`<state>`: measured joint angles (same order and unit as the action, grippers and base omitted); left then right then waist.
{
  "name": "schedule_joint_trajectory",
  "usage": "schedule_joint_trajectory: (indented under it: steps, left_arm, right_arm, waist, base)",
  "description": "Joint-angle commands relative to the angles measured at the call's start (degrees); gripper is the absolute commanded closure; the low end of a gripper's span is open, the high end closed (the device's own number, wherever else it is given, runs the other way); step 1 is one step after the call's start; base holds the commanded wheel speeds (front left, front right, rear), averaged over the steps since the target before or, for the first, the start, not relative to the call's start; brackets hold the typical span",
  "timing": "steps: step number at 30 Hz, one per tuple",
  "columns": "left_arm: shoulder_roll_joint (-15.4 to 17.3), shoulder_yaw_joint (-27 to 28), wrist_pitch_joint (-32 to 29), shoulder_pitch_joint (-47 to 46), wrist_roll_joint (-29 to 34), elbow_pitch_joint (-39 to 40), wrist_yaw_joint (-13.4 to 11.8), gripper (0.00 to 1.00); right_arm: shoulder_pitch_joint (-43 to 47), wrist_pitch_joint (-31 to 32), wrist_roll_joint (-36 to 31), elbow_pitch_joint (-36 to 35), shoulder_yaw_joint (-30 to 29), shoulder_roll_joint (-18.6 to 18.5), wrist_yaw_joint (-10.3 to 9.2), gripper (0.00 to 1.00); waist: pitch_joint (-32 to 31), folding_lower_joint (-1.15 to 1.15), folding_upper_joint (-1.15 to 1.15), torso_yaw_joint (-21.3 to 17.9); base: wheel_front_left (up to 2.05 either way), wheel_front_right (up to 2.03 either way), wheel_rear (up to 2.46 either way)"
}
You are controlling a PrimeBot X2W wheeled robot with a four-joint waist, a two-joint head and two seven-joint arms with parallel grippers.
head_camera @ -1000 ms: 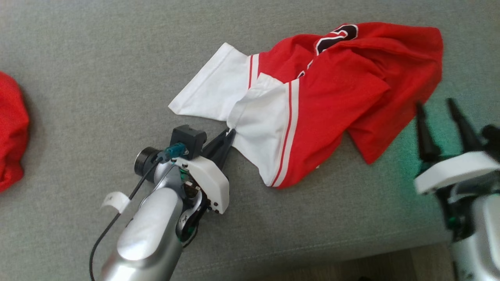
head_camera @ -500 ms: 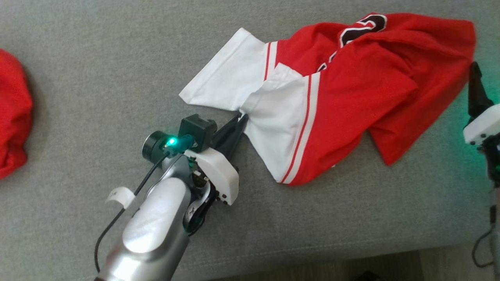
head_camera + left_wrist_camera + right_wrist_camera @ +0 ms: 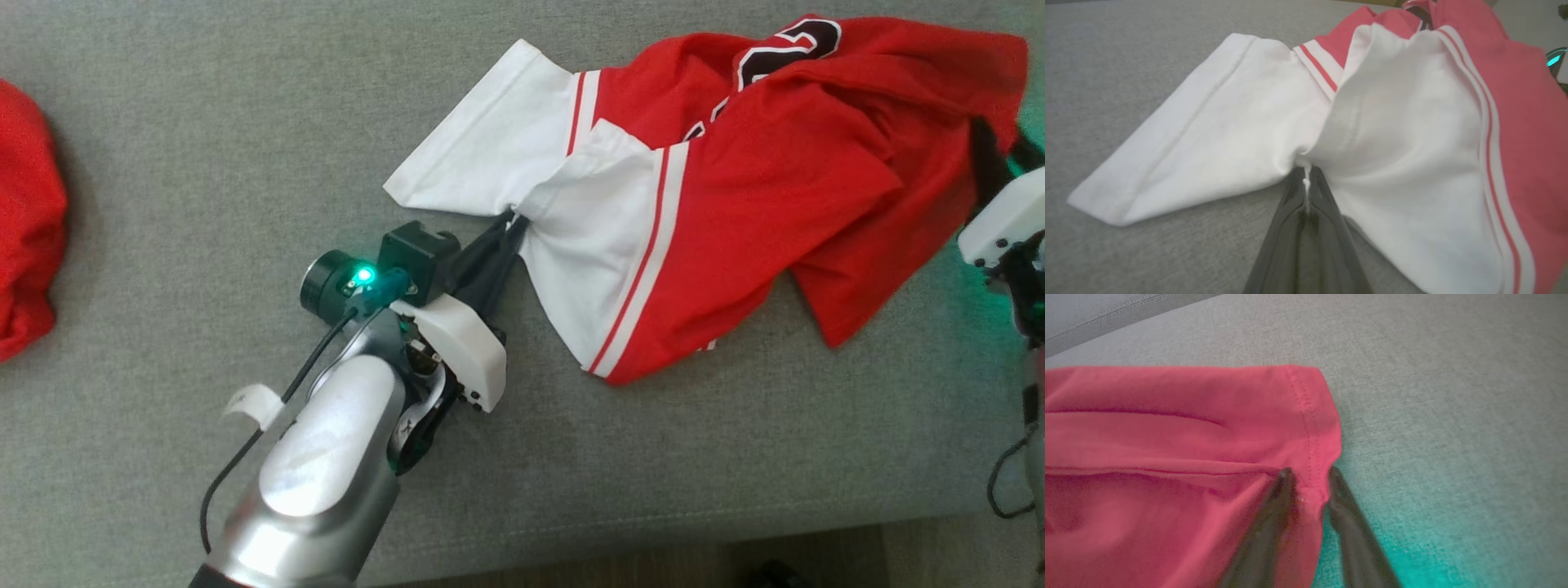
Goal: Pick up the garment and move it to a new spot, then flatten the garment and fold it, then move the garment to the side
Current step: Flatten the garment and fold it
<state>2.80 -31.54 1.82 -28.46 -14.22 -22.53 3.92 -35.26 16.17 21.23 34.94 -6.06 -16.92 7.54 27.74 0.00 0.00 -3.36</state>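
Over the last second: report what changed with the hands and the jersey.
The right hand went from hovering open beside the jersey to its red hem, fingers now either side of it; grip not clear yet. The left hand stayed clamped on the white fabric.

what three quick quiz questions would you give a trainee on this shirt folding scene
1. True or false: the left gripper has its jaws shut on a white part of the garment.
2. The right gripper has one jaw on each side of which part? A: a white sleeve. B: the red hem. C: the black print.
3. In the head view, what lies at the far left of the grey surface, apart from the garment?

Key: 1 true. 2 B. 3 a separate red cloth.
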Motion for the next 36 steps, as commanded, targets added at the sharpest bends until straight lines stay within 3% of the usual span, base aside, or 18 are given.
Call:
schedule_joint_trajectory:
  steps: [1,10,22,29,36]
  left_arm:
    - [1.37,1.78,0.34,-0.34,0.24,-0.04,-1.26,1.00]
    - [4.64,6.17,7.35,0.84,0.44,5.97,-5.57,1.00]
    - [13.01,15.25,10.72,-0.05,2.86,28.20,-11.41,1.00]
    - [16.56,18.63,7.70,-5.63,3.43,35.08,-11.57,1.00]
    - [18.24,19.20,3.23,-14.66,2.16,37.31,-9.18,1.00]
  right_arm:
    - [1.27,0.72,0.75,-0.50,1.44,-0.24,-0.05,1.00]
    - [4.98,-5.80,2.38,-11.59,-0.16,-0.76,-0.05,1.00]
    - [8.46,-6.45,3.40,-34.53,-0.79,-1.73,-0.05,1.00]
    - [7.21,-4.68,2.73,-43.37,-0.58,-1.76,-0.05,1.00]
    - [5.69,-1.33,3.95,-46.36,0.32,-0.99,-0.05,1.00]
  waist:
    - [-0.11,0.00,0.00,-0.12]
    - [-3.85,0.00,0.00,-1.13]
    - [-12.22,0.00,0.00,-0.42]
    - [-17.55,0.00,0.00,0.22]
    - [-21.97,0.00,0.00,0.38]
  base:
    - [0.00,0.00,0.00]
    - [0.00,0.00,0.00]
    - [0.00,0.00,0.00]
    - [0.00,0.00,0.00]
    - [0.00,0.00,0.00]
